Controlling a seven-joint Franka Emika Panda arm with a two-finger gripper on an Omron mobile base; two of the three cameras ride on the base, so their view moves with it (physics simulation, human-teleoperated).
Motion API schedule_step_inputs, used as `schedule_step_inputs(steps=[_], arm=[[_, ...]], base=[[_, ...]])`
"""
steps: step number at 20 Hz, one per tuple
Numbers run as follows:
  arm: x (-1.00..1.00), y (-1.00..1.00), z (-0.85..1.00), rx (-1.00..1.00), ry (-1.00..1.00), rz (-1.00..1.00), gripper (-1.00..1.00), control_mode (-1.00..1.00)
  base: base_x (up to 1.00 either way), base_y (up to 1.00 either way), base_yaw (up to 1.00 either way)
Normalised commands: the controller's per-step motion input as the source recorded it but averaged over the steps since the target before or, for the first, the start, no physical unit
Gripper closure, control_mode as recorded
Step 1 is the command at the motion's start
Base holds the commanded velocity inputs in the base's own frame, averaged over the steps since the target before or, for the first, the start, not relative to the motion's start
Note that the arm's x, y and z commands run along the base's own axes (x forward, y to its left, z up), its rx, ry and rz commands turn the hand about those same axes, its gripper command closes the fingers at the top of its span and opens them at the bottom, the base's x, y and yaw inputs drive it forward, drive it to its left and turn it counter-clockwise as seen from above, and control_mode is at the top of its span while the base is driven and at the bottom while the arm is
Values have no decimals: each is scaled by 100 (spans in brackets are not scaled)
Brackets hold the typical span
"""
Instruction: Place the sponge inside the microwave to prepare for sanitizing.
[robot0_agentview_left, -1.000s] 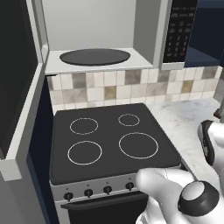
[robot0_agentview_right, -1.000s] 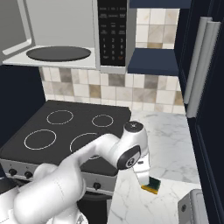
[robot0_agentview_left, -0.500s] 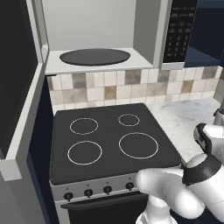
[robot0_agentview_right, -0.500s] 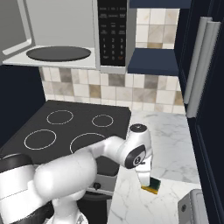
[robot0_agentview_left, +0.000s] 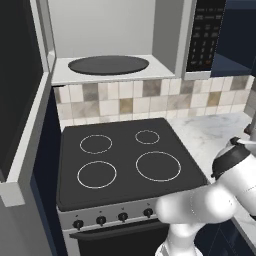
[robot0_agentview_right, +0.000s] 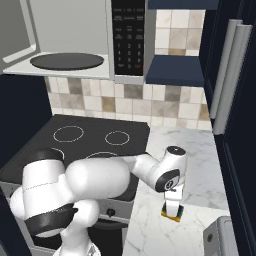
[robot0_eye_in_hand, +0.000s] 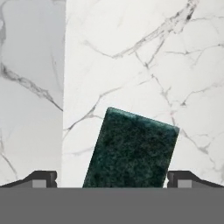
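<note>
**Gripper low over sponge on marble counter; microwave door open**

Hand view: the sponge (robot0_eye_in_hand: 131, 151) lies green side up on the white marble counter (robot0_eye_in_hand: 144, 52), skewed a little against the line of the fingers. Its near end runs under the bottom band. The two fingertips (robot0_eye_in_hand: 41, 178) stand wide apart, one on each side of the sponge, with marble showing between each tip and the sponge's long edges. Not closed on it. Whether the tips reach the counter cannot be told.

Right base view: the gripper (robot0_agentview_right: 171, 206) points straight down at the sponge (robot0_agentview_right: 172, 214), which sits near the counter's front edge, right of the stove (robot0_agentview_right: 75, 142). Here the yellow edge under the green top shows, which the hand view does not give. The fingers themselves are too small to judge in this view. The arm bends out from the lower left and across the stove's front right corner.

Left base view: the arm's elbow and wrist sit at the lower right; the sponge is hidden behind them. The stove's four white rings are fully visible.

Farther back, above the stove: the microwave (robot0_agentview_right: 75, 40) has its door (robot0_agentview_left: 20, 100) swung open to the left, seen best in the left base view. The dark turntable (robot0_agentview_left: 108, 64) lies bare in the pale cavity. The black button panel (robot0_agentview_right: 128, 37) is at the right side of the cavity.
</note>
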Motion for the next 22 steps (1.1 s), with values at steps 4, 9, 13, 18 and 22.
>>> schedule_step_inputs(steps=[4,9,13,18,22], arm=[[0,-1,-27,10,0,-12,-100,-100],[0,-1,-16,6,1,-14,-100,-100],[-7,-1,-18,2,0,-14,-100,-100],[-29,4,-7,0,-7,-5,-100,-100],[-33,5,0,0,-17,-1,-100,-100]], base=[[0,0,0],[0,0,0],[0,0,0],[0,0,0],[0,0,0]])
